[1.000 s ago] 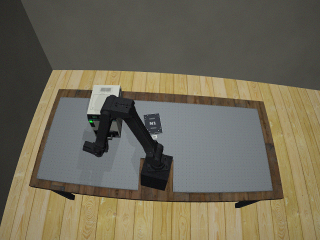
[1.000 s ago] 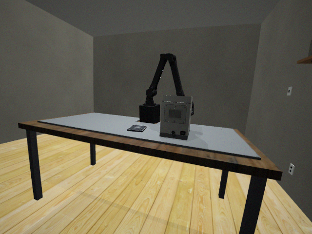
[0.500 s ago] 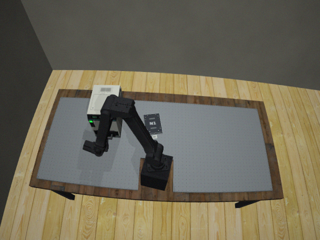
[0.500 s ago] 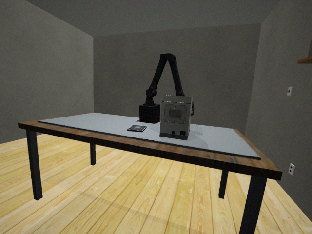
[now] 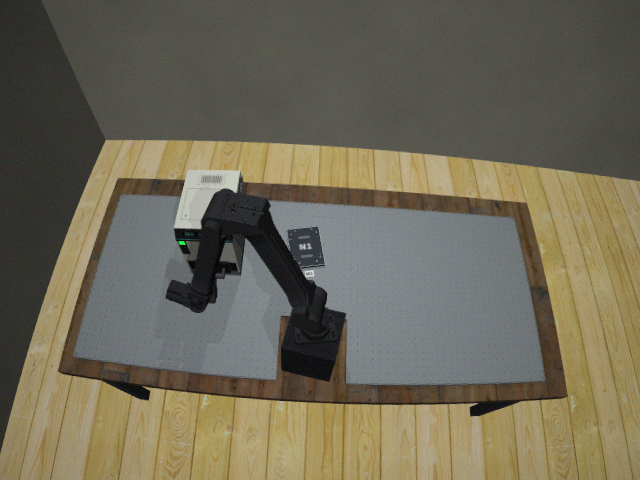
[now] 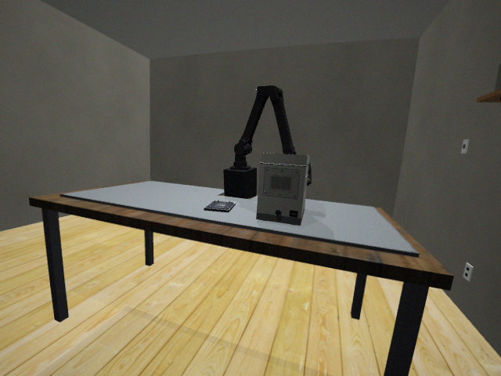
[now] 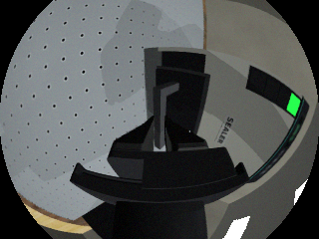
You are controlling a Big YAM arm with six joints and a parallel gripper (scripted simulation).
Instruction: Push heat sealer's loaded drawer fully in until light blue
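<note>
The heat sealer [image 5: 206, 205] is a pale box at the back left of the grey mat; it also shows from behind in the exterior view [image 6: 282, 187]. Its light [image 5: 181, 243] is green, as the wrist view [image 7: 293, 104] shows too. The drawer [image 5: 220, 263] stands out from the sealer's front, mostly hidden under my forearm. I cannot see the seal sheet or the sealing frame. My gripper [image 5: 222, 269] is low at the drawer front. In the wrist view its fingers stand close together, shut on a dark part that I take for the drawer handle.
A black plate marked N1 [image 5: 307, 246] lies flat on the mat right of the sealer, with a small white tag at its near edge. My base block [image 5: 312, 343] stands at the table's front edge. The sealer sits near the table's back edge.
</note>
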